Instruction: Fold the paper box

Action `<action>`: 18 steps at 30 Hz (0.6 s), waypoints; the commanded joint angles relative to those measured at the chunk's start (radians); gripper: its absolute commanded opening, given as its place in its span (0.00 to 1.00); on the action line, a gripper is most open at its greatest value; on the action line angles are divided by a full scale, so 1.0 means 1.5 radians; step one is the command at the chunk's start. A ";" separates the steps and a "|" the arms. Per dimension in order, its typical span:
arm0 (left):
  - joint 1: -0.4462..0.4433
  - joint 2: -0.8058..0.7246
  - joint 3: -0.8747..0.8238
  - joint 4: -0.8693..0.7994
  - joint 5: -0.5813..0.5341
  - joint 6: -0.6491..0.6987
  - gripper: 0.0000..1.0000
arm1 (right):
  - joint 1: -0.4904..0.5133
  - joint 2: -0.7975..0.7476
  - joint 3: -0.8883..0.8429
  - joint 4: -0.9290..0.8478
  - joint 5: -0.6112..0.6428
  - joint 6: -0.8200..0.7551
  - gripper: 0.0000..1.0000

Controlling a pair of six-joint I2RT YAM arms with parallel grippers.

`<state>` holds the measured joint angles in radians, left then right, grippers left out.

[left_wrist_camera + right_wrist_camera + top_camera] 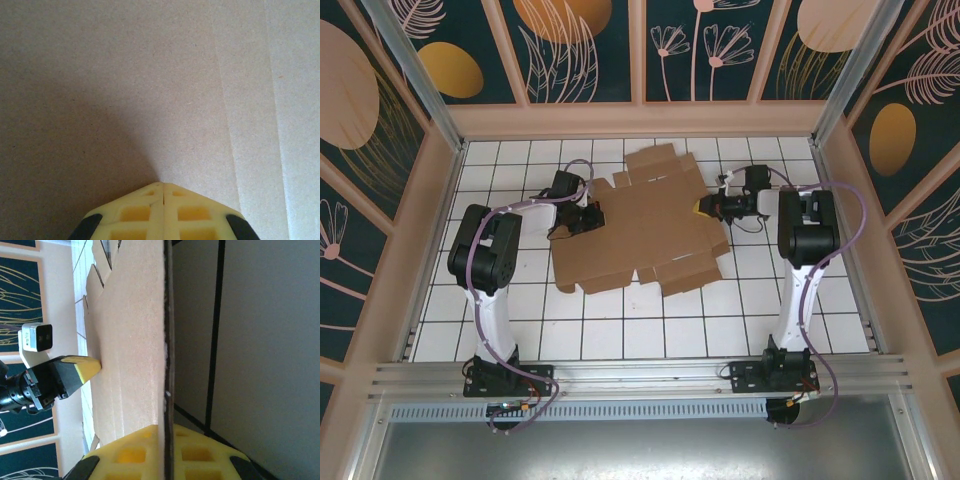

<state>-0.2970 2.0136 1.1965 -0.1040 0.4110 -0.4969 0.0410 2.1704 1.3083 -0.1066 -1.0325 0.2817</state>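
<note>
The paper box [640,225] is a wide brown die-cut sheet lying mostly flat on the white tiled table [620,330]. My left gripper [592,217] is shut, and its yellow tips [162,184] press down on the sheet's left part [150,75] with nothing between them. My right gripper [703,208] is shut on the sheet's right edge. In the right wrist view the cardboard [130,340] runs edge-on between the right gripper's [166,427] fingers, slightly lifted off the tiles. Across the sheet, the left gripper [95,365] touches the cardboard.
Wooden walls [640,118] with dark floral panels close in the table on three sides. A metal rail [640,375] runs along the near edge by the arm bases. Bare tiles [260,340] lie under the lifted edge and in front of the sheet.
</note>
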 commanded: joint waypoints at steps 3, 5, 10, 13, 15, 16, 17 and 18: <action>-0.005 0.003 -0.008 0.001 0.027 0.005 0.00 | 0.011 -0.100 0.031 -0.105 0.130 -0.043 0.05; -0.006 0.002 -0.008 0.005 0.037 -0.001 0.00 | 0.020 -0.116 0.051 -0.158 0.191 -0.068 0.06; -0.009 -0.005 -0.015 0.024 0.061 -0.017 0.00 | 0.066 -0.141 0.100 -0.271 0.334 -0.108 0.08; -0.020 -0.004 -0.015 0.032 0.074 -0.025 0.00 | 0.105 -0.158 0.112 -0.291 0.382 -0.108 0.08; -0.031 -0.002 -0.013 0.032 0.076 -0.025 0.00 | 0.135 -0.161 0.133 -0.312 0.428 -0.106 0.08; -0.036 -0.002 -0.013 0.032 0.077 -0.026 0.00 | 0.148 -0.161 0.145 -0.323 0.449 -0.106 0.08; -0.041 0.000 -0.013 0.032 0.078 -0.027 0.00 | 0.163 -0.159 0.161 -0.338 0.472 -0.104 0.08; -0.044 0.000 -0.013 0.034 0.080 -0.028 0.00 | 0.176 -0.157 0.178 -0.350 0.490 -0.101 0.08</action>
<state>-0.3382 2.0136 1.1809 -0.0738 0.4957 -0.5255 0.2516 1.9564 1.5158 -0.5117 -0.4427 0.1535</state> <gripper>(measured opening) 0.059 0.079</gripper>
